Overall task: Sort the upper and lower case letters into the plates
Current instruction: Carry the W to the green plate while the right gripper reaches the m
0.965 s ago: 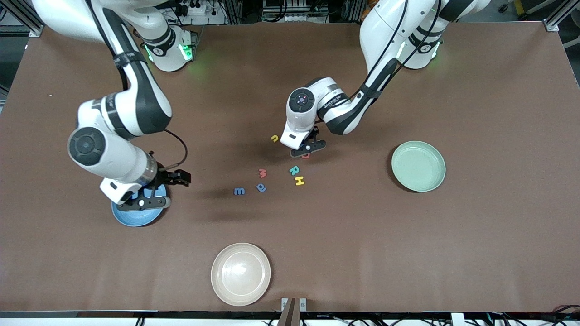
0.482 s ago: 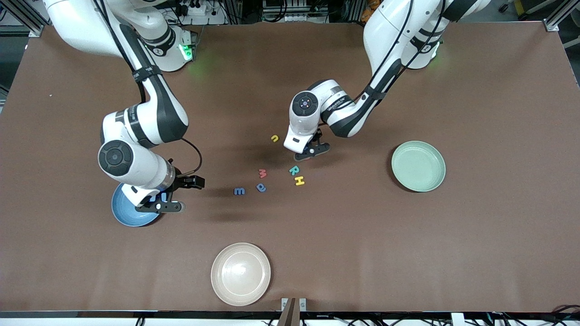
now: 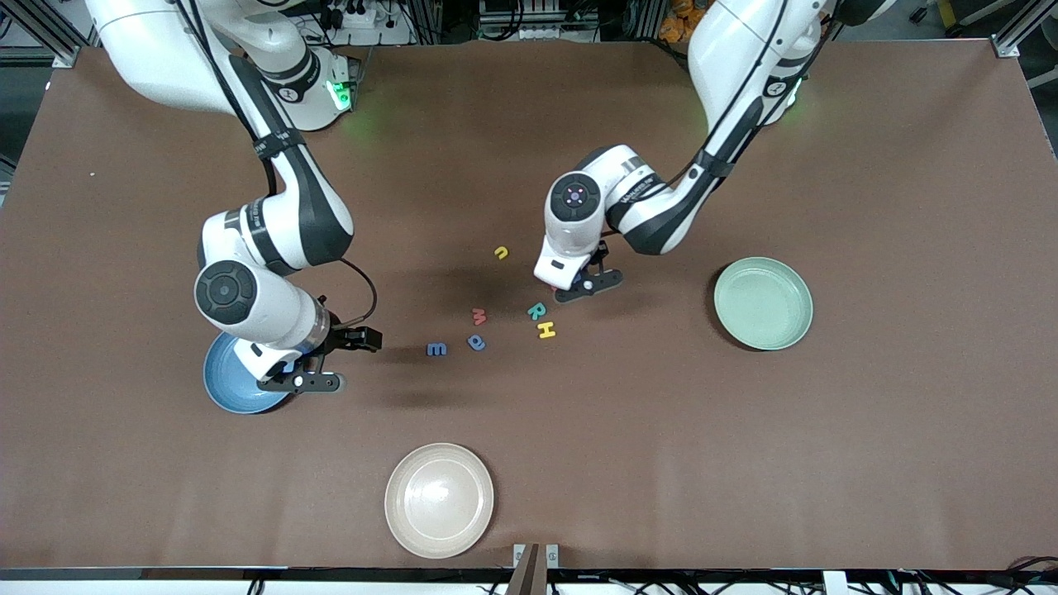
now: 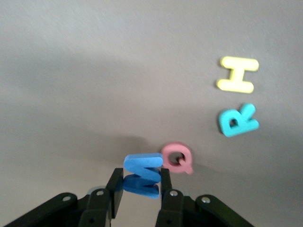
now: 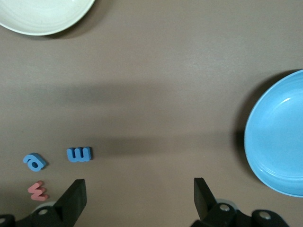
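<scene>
Held letter: a small flat blue foam W (image 4: 143, 173) is pinched upright between the left gripper (image 4: 140, 189) jaws, in the air over a pink foam Q (image 4: 178, 158) that lies flat on the brown table (image 3: 868, 430).
Left arm: it reaches down from its base, wrist bent steeply, the gripper over the table beside the loose letters.
Loose letters: the teal R (image 3: 536, 311) and yellow H (image 3: 545, 330) lie close together, just beside the Q; the yellow n-shaped letter (image 3: 501, 252) lies farther from the front camera than the R; the red w (image 3: 478, 316), blue a (image 3: 476, 341) and blue m (image 3: 436, 349) lie toward the right arm's end.
Right gripper (image 5: 139, 194): jaws spread wide and empty, over the table at the edge of the round blue plate (image 3: 227, 388).
Pale green plate (image 3: 763, 303): toward the left arm's end from the R.
Cream-beige plate (image 3: 439, 499): nearer to the front camera than the blue m.
</scene>
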